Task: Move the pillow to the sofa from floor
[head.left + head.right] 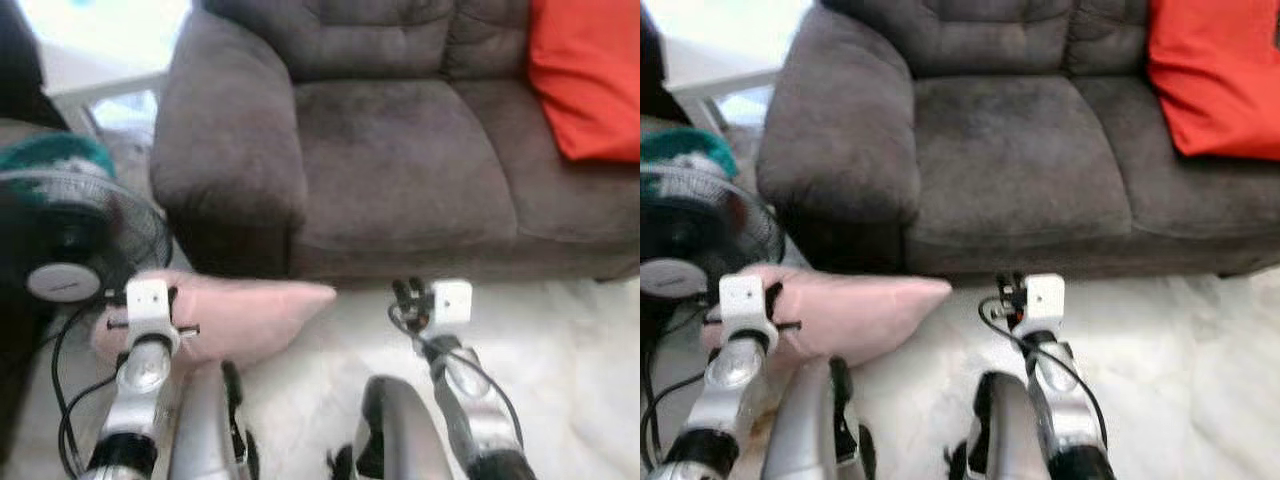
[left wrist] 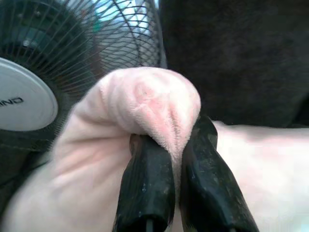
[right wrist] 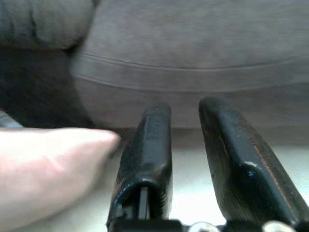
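One pink pillow (image 1: 235,318) lies on the white marble floor (image 1: 560,380) at the foot of the grey sofa (image 1: 400,170), below the sofa's left armrest, with its pointed corner aimed toward the middle of the floor. There is one sofa, and one orange cushion (image 1: 588,80) rests on its seat at the right end. One standing fan (image 1: 70,245) sits to the left of the sofa, just beside the pillow's rounded end; a black cable (image 1: 62,400) trails on the floor near it.

Two grippers are in view. The left gripper (image 2: 176,159) is at the pillow's left end. Its two black fingers (image 2: 147,188) are pressed nearly together with a bunched fold of the pink fabric pinched between them, and the fold bulges up over the fingertips. The fan's grille stands close behind that fold. The rest of the pillow stretches away toward the sofa's dark base.

The right gripper (image 3: 186,121) hangs low over the floor in front of the sofa's front edge, holding nothing, its two fingers (image 3: 227,154) standing parallel with a narrow gap between them. The pillow's pointed corner (image 3: 63,159) lies just to the left of these fingers; it is blurred in the right wrist view, so whether it touches the nearer finger is hard to say, though it looks slightly apart.
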